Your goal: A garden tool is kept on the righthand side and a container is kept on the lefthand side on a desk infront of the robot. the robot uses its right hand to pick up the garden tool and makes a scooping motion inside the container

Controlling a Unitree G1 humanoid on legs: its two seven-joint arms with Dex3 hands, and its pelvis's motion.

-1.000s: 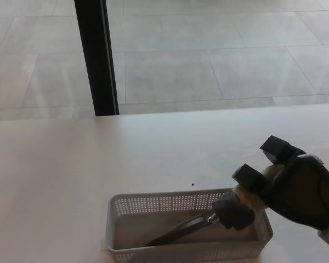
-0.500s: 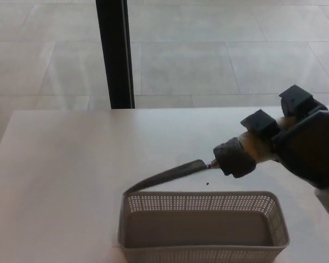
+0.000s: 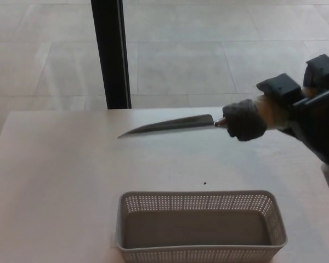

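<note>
My right hand (image 3: 288,112) comes in from the right edge, shut on the pale wooden handle of a garden trowel. Its dark narrow blade (image 3: 167,125) points left and hangs in the air above the far half of the desk, well clear of the container. The container (image 3: 200,226) is a grey perforated plastic basket near the desk's front edge, and its inside looks bare. My left hand does not show.
The pale desk (image 3: 60,181) fills the lower picture, its far edge at about mid-height. A black vertical post (image 3: 111,52) stands behind the desk on a tiled floor. A tiny dark speck (image 3: 205,183) lies just beyond the basket.
My right hand has lifted the trowel out of the basket and carried it up and away from it, blade now nearly level. The camera view has also shifted.
</note>
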